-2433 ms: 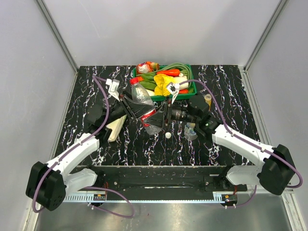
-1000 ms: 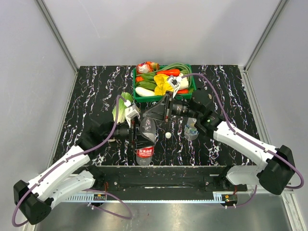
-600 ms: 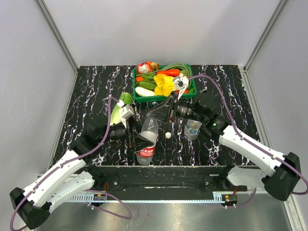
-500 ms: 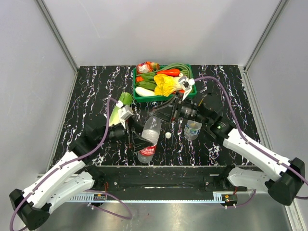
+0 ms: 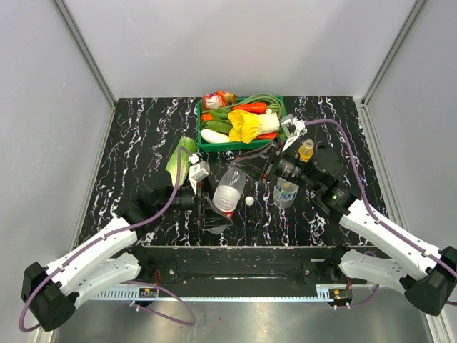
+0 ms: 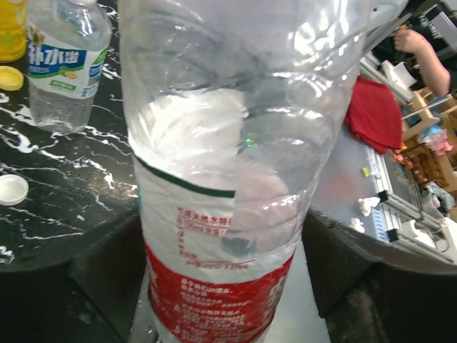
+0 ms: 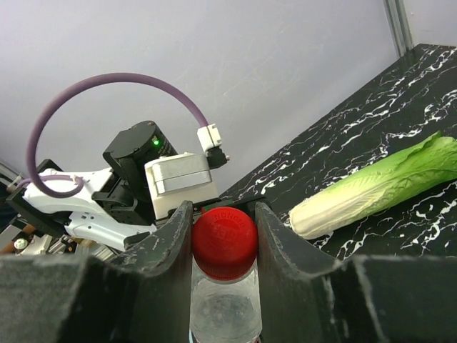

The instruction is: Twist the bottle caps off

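A large clear bottle (image 5: 227, 191) with a red and white label is held tilted above the table between both arms. My left gripper (image 5: 208, 211) is closing on its lower body; in the left wrist view the bottle (image 6: 228, 179) fills the gap between the fingers. My right gripper (image 7: 224, 239) is shut on its red cap (image 7: 224, 243), a finger on each side. From above, the right gripper (image 5: 250, 171) covers the cap. A loose white cap (image 5: 249, 201) lies on the table. A loose yellow cap (image 6: 8, 77) lies by a small blue-labelled bottle (image 5: 285, 191).
A green basket (image 5: 202, 145) of vegetables stands at the back centre. A cabbage (image 5: 180, 158) lies left of the bottle. A small bottle of orange drink (image 5: 305, 150) stands behind the blue-labelled one. The black marbled table (image 5: 136, 128) ends just in front of the left gripper.
The left gripper has moved down and toward the near edge with the large bottle. The right gripper has drawn back to the right and now grips the red cap.
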### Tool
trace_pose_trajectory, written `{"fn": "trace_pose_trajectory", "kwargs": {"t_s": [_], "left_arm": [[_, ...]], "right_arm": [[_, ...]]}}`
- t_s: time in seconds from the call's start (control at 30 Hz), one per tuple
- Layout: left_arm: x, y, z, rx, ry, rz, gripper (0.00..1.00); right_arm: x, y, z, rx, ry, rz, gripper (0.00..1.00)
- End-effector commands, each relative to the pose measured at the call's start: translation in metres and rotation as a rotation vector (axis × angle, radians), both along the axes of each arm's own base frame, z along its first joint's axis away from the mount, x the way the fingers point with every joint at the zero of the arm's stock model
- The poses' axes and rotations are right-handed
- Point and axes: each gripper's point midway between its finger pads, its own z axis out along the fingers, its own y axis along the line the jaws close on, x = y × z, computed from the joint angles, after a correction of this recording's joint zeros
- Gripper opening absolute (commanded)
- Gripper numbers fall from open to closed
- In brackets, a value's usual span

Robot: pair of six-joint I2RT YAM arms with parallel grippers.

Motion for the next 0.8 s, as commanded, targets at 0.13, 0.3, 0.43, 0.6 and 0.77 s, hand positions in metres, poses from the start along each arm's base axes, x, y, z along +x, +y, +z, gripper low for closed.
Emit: {"fn": "trace_pose_trajectory", "kwargs": {"t_s": [0.13,0.3,0.43,0.6,0.77], "left_arm": [[-0.008,-0.005,0.018,-0.06,-0.057,-0.069,0.57],[0.004,0.003,0.019,-0.017,-0.101,0.042,0.49],[0.024,0.017,0.011,0.08,-0.112,0.196,0.47],[0.046,0.035,-0.006,0.213,-0.095,0.361,0.45],[0.063,0.058,-0.018,0.315,-0.097,0.521,0.44]], "right_arm": [[0.002,-0.007,0.015,0.037,-0.026,-0.049,0.09],[0.007,-0.012,0.009,0.012,-0.015,-0.09,0.43],[0.013,-0.018,0.004,-0.011,-0.002,-0.139,0.82],[0.022,-0.02,-0.004,-0.039,0.03,-0.185,1.0],[0.03,-0.017,-0.011,-0.064,0.071,-0.204,1.0]]}}
